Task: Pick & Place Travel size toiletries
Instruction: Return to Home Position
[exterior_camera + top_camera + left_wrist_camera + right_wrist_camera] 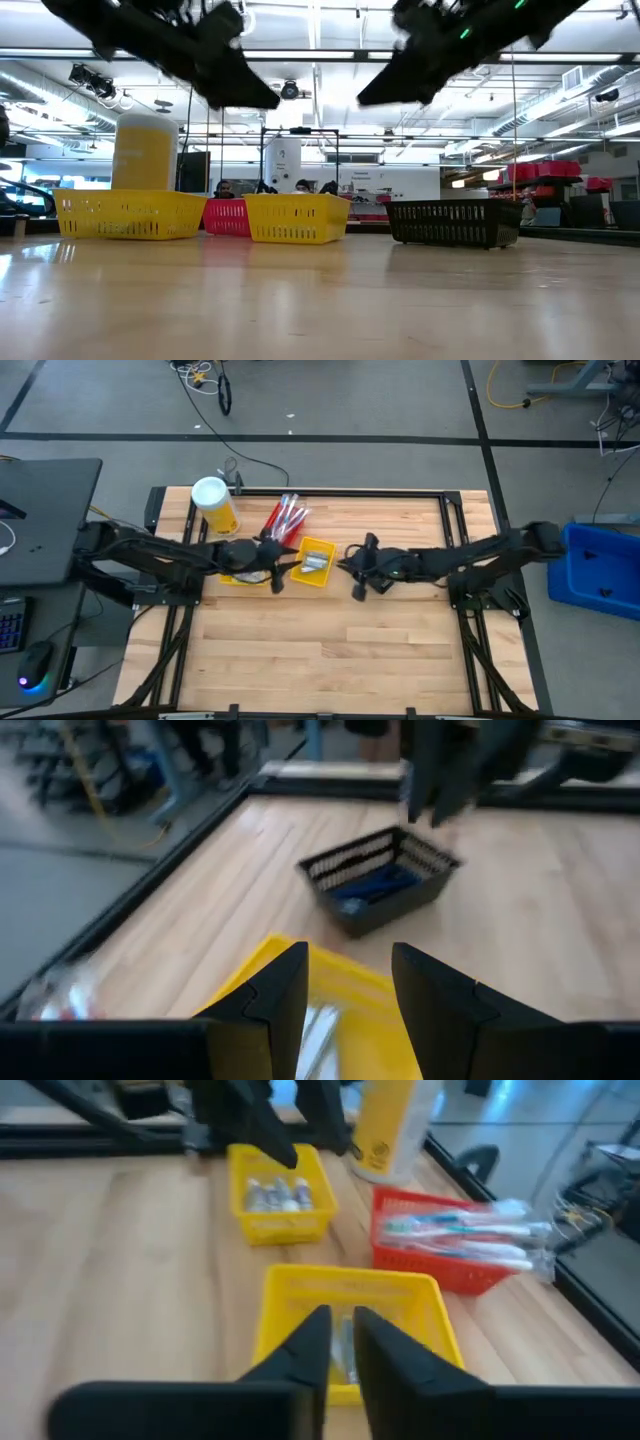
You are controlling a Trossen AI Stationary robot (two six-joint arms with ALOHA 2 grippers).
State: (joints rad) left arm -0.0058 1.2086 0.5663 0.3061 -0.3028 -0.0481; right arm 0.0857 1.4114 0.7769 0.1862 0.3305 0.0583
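Both arms hang over the bench [330,650] holding nothing. The left gripper [345,995] has its fingers well apart, while the right gripper [340,1345] shows only a narrow slit. Toothbrushes [470,1235] lie in the red bin [440,1275] and white tubes [278,1195] in the far yellow bin [285,1228]. All look light, stiff and slick, so I'd pinch each across its middle. Only the left wrist view shows blue pieces [375,885] in the black bin [395,910]; from overhead I cannot find that bin.

light: bright, even | source: ceiling strips [330,54] — overhead | shadows: soft, faint
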